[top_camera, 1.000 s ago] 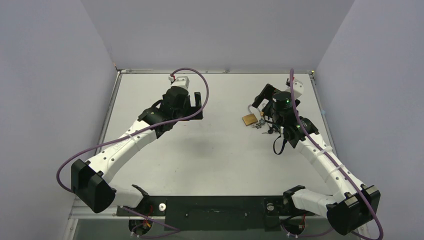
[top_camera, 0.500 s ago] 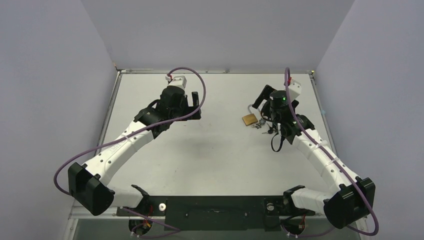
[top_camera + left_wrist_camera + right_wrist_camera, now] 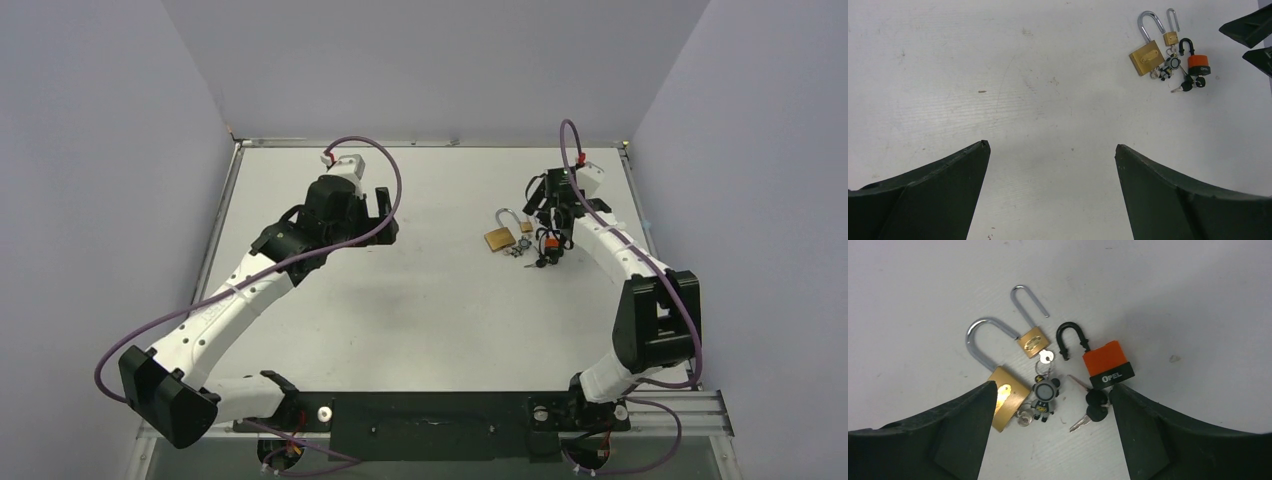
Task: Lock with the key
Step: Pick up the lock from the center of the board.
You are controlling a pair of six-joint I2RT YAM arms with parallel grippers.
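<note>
We start with the white table [image 3: 440, 330], where the two arms reach out from the near edge. The left gripper [image 3: 1050, 145] hangs over bare surface with its fingers spread wide, well apart from the cluster of locks off to its right. The right gripper [image 3: 1053, 384], fingers also spread wide and holding nothing, hovers directly over that cluster, so we judge it far the nearer arm for the next move.

The lock [image 3: 1009, 392], the larger brass padlock, lies flat on the table, its body just beside the right gripper's left finger and partly hidden by it. Its long axis runs diagonally in the right wrist view: body nearer the fingers, silver shackle pointing up and away to the left, one leg apparently free.

Beside it, toward the other finger, lies an orange padlock [image 3: 1108, 365], and between them a smaller brass padlock [image 3: 1032, 341].

Smaller again: a figurine keyring [image 3: 1044, 392], two black-headed keys [image 3: 1095, 405] and a tiny silver key [image 3: 1046, 356]. We cannot tell which key fits.
</note>
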